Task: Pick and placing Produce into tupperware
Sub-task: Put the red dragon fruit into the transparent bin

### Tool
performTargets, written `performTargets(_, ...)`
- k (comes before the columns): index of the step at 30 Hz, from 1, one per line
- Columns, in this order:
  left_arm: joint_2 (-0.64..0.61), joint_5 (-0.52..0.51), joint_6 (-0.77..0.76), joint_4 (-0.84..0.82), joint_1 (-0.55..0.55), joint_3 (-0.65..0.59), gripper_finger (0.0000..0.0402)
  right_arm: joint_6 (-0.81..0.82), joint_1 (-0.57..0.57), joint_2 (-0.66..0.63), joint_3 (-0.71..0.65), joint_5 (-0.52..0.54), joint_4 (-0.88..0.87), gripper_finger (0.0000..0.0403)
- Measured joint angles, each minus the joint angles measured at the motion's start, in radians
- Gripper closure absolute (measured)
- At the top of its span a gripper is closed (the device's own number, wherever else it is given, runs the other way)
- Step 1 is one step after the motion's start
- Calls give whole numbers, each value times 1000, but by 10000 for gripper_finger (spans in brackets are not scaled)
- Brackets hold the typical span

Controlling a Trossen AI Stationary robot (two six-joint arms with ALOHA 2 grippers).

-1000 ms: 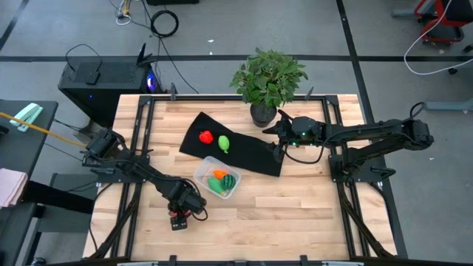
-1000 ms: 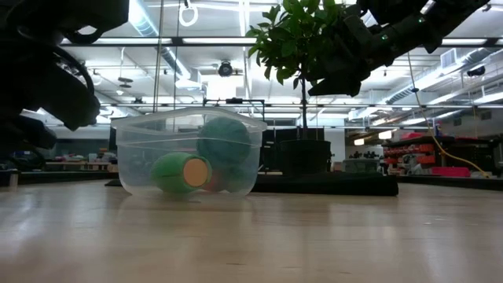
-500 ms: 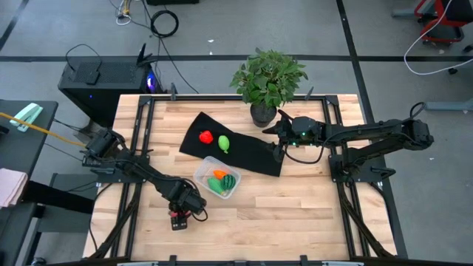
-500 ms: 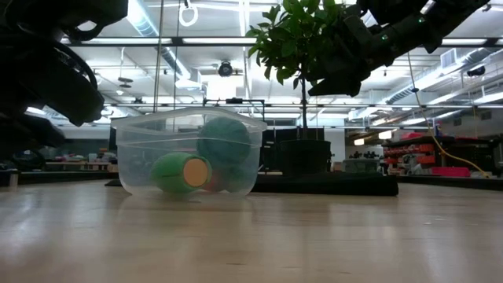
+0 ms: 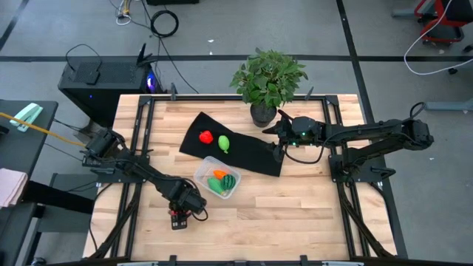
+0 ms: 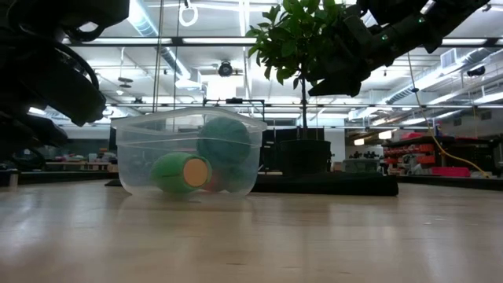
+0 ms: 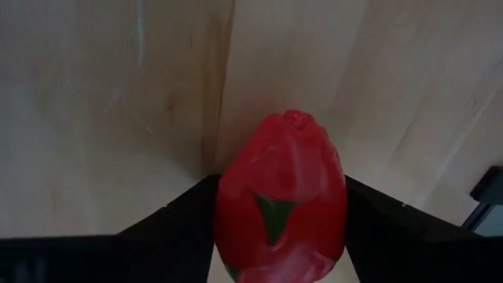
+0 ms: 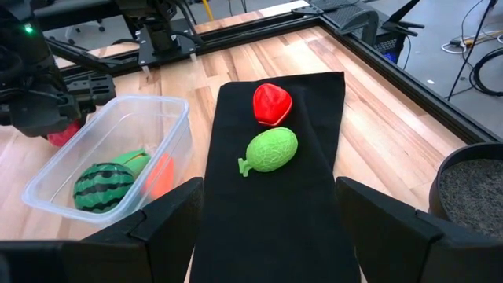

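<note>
Wooden table (image 5: 295,214) | black cloth mat (image 5: 251,154) carrying a red strawberry (image 8: 272,103) and light green fruit (image 8: 271,150) | clear tupperware (image 5: 203,171) beside the mat's edge, holding striped watermelon (image 8: 102,186), carrot (image 5: 219,174) | my left hand (image 5: 177,219) near the tupperware, clamped on a red fruit (image 7: 280,196) | my right hand (image 8: 267,228) fingers apart above the mat.

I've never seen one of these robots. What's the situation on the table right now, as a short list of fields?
left gripper: shut on a red strawberry-like piece, over bare wood near the tupperware
right gripper: open, empty, above the black mat
in tupperware: striped watermelon, carrot, another green piece
on mat: red piece, light green piece
also there: potted plant
</note>
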Motion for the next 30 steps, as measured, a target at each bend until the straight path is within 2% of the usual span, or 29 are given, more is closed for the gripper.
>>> performTargets(20, 1, 12, 23, -14, 1, 0, 174, 0, 0, 0, 0, 0, 0, 112)
performTargets(30, 5, -37, 75, -198, 21, 110, 174, 0, 0, 0, 0, 0, -5, 112)
